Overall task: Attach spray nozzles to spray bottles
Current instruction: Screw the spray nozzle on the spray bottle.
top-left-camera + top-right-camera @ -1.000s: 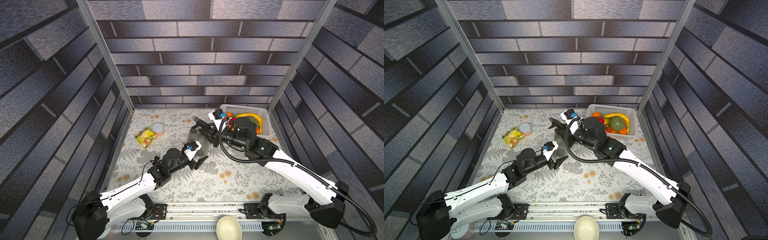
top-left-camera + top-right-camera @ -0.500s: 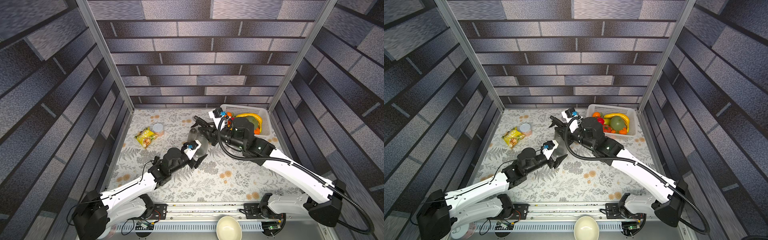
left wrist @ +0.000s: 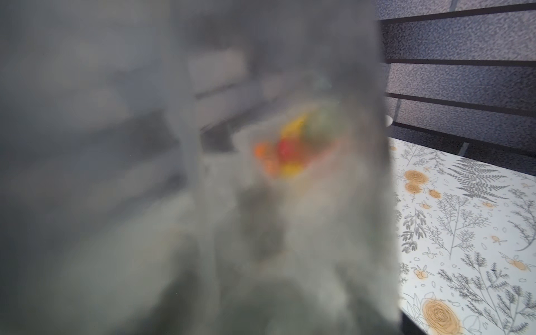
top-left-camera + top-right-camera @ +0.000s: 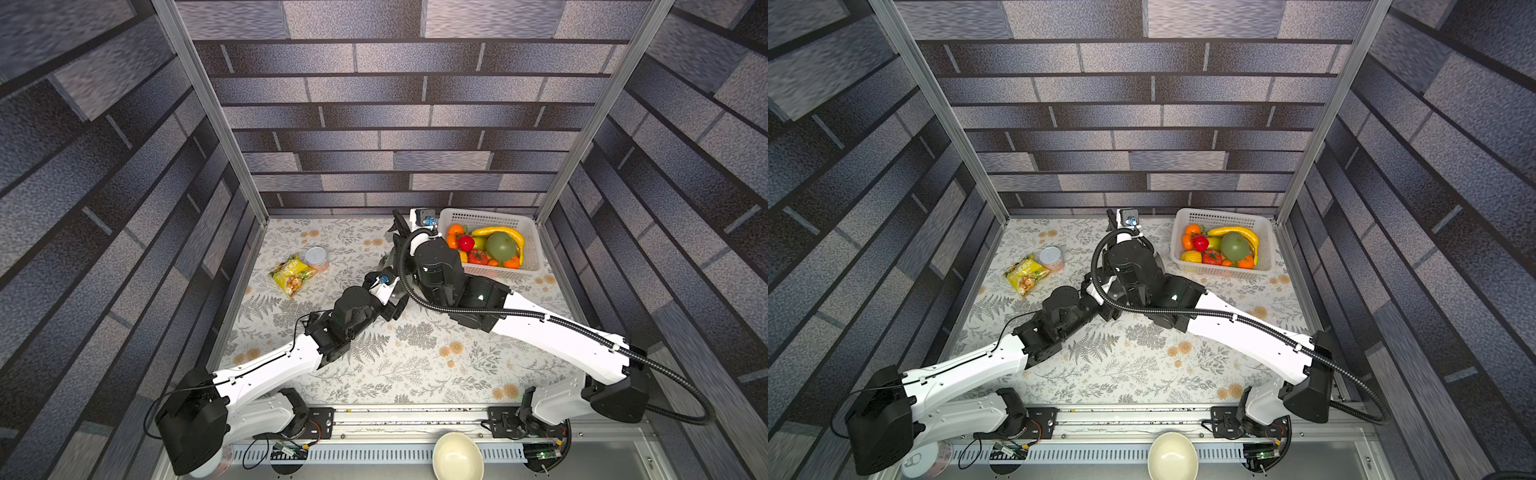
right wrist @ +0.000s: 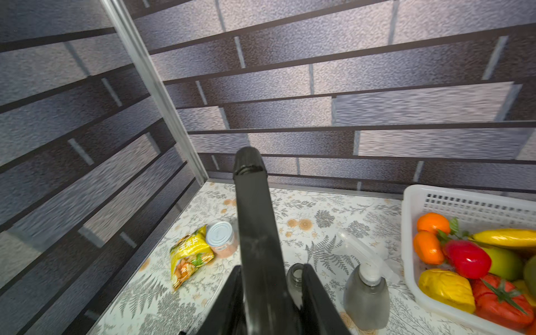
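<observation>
My right gripper is shut on a black spray nozzle, which stands up between the fingers. In a top view it is raised near the back wall. Just behind one finger stands a grey spray bottle with an open neck. Beside it is another grey bottle capped with a translucent white nozzle. My left gripper is shut on a smoky grey spray bottle. That bottle fills and blurs the left wrist view and hides the fingers. I cannot tell whether it is the open-necked one.
A white basket of toy fruit sits at the back right. A silver-lidded can and a yellow snack bag lie at the back left. A cream bowl sits off the front edge. The right arm crosses above the left gripper.
The right arm has shifted towards the back with the black nozzle, now over the left gripper's bottle. The left arm has moved a little towards the back.
</observation>
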Robot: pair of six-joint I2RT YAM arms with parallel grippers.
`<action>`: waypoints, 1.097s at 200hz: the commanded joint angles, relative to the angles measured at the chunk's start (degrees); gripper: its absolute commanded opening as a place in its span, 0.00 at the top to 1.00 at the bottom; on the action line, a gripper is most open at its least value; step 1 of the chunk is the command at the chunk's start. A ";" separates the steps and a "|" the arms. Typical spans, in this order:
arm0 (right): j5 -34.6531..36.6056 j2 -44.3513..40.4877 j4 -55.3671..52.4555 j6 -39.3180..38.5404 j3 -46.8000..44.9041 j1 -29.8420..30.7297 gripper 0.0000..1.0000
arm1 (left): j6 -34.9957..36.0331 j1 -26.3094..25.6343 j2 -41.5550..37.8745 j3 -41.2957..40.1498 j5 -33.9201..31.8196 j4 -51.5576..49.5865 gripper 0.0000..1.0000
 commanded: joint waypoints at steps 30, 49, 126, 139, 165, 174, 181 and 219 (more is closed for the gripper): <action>3.89 12.02 -18.43 3.35 6.25 4.82 0.94 | 6.66 -2.94 0.44 7.62 -3.24 17.68 0.25; 4.57 13.03 -18.47 2.33 8.31 4.81 0.92 | 8.24 -3.83 0.61 6.47 -4.44 17.87 0.25; 4.19 12.30 -18.86 -0.98 12.28 4.79 0.81 | 10.06 -4.04 -1.55 0.56 -6.56 15.14 0.25; 4.97 11.62 -18.12 -2.22 12.32 4.89 0.78 | 10.21 -4.04 -2.01 0.49 -6.23 13.22 0.25; 5.65 10.04 -16.95 -4.93 13.26 5.14 0.74 | 11.04 -4.06 -2.53 -0.01 -5.59 10.60 0.25; 5.73 9.64 -16.73 -5.89 13.66 5.17 0.72 | 10.95 -4.04 -2.73 -0.29 -5.44 10.43 0.25; 5.64 9.30 -16.68 -6.59 14.02 5.21 0.70 | 10.83 -4.04 -2.93 -0.45 -5.24 9.77 0.25; 5.65 8.23 -16.41 -8.65 14.67 5.55 0.64 | 10.21 -3.95 -3.16 -0.86 -4.54 8.48 0.25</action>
